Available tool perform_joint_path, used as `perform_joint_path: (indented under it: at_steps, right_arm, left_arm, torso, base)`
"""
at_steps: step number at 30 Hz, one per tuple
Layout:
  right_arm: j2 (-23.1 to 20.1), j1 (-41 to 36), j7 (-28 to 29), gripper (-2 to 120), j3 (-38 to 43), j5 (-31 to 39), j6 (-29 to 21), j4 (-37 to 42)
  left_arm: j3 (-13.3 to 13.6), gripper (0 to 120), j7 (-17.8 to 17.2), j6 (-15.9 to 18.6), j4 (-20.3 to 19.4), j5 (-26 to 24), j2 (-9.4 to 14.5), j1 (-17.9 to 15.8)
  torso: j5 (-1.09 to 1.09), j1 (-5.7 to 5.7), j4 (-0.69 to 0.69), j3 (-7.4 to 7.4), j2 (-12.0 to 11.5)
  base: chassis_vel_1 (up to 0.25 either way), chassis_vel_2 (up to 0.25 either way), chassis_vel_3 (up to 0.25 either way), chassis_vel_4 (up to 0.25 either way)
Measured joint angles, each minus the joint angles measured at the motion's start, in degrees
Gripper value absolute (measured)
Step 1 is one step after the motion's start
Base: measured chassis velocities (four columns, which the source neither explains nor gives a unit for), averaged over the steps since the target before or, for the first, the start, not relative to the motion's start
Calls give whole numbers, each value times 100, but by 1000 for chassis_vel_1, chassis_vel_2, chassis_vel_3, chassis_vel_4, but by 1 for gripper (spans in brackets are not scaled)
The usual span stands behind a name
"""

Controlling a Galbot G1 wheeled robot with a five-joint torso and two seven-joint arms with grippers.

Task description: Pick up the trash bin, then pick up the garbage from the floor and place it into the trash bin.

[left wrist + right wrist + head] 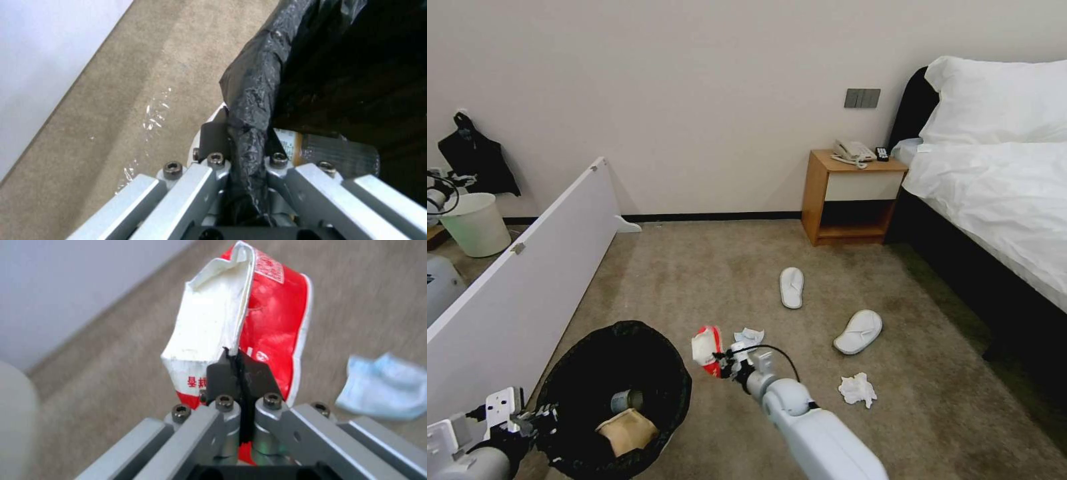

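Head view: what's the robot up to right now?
It is clearing litter in a bedroom. The left gripper is clamped on the rim of the bin, which has a cardboard scrap and a small bottle inside. The right gripper is shut on the wrapper, held off the carpet just right of the bin's mouth, not yet over it. On the floor lie two slippers, a white tissue and a pale blue one.

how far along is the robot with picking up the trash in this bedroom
Done: the left gripper is clamped on the trash bin rim, and a cardboard scrap and a small bottle lie inside. In hand: the right gripper pinches the red-and-white wrapper. Left on the carpet: two tissues and two slippers.
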Motion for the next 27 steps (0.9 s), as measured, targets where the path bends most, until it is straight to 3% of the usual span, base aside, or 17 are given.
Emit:
perform_joint_path:
  at_steps: [5, 8, 12, 13, 14, 20, 27]
  right_arm:
    - [-361, -159, 99, 0, 21, 277, -107, 848]
    - [-791, -328, 218, 0, 91, 635, -195, 1768]
    - [-1068, -380, 295, 0, 133, 889, -245, 2273]
    - [-1392, -391, 364, 0, 171, 1170, -291, 2735]
    - [-1392, -391, 364, 0, 171, 1170, -291, 2735]
    - [-2493, -344, 609, 0, 346, 2182, -387, 4045]
    - [-2883, -288, 623, 0, 498, 2805, -285, 4748]
  left_arm:
    - [61, 2, 15, 0, 30, -10, 53, -29]
    - [113, 2, 30, 0, 63, -13, 108, -56]
    - [135, 2, 41, 0, 72, -13, 128, -55]
    - [139, 2, 50, 0, 73, -12, 130, -55]
    - [139, 2, 50, 0, 73, -12, 130, -55]
    - [163, 2, 52, 0, 50, -6, 115, -104]
    - [207, 2, 48, 0, 45, 58, 73, -148]
  torso:
    - [1, 0, 1, 0, 0]
    - [2, 0, 1, 0, 0]
    - [1, 0, 0, 0, 0]
    - [1, 0, 0, 0, 1]
    - [1, 0, 0, 0, 1]
    - [2, 0, -1, 0, 0]
    - [1, 0, 2, -1, 0]
  base:
    - [0, 0, 0, 0]
    - [0, 0, 0, 0]
    - [0, 0, 0, 0]
    - [0, 0, 0, 0]
    - [0, 0, 0, 0]
    - [0, 0, 0, 0]
    - [0, 0, 0, 0]
